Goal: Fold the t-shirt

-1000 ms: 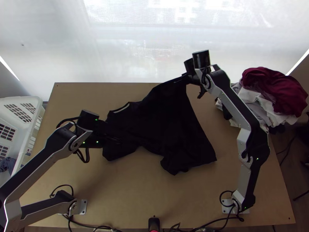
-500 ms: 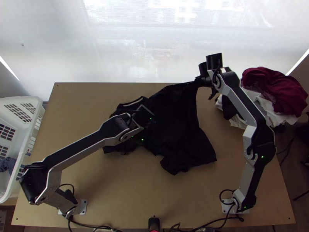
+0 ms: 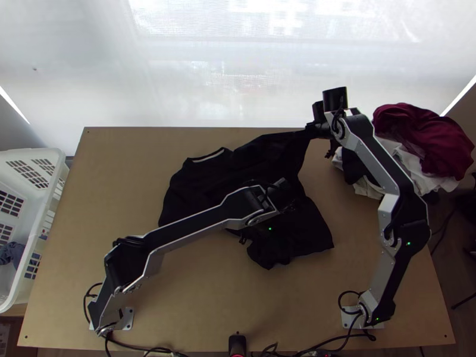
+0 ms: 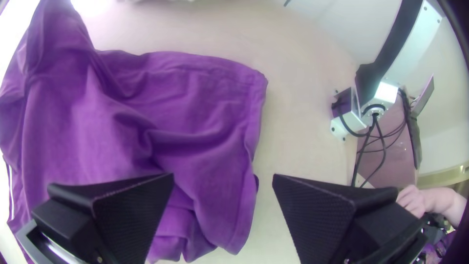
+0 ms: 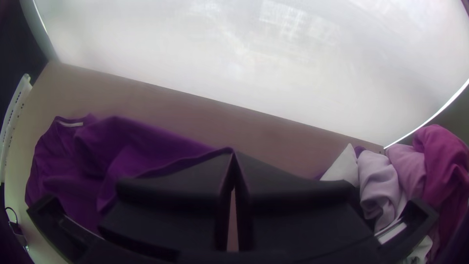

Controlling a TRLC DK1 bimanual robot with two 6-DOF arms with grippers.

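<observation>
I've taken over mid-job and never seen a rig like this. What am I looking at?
You have two robot arms, a left arm and a right arm, bolted to a light wooden table. The top view looks steeply down from above the near edge; each wrist view comes from a camera on that arm, with its own two black fingers at the bottom.

On the table lies one dark t-shirt, rumpled and not folded, its neckline towards the far left. The right gripper is closed on an edge of it, at the table's far side; I can't tell which part that is. The left gripper is open over the shirt and holds nothing.

A heap of clothes sits at the right, and a white plastic basket stands at the left.
</observation>
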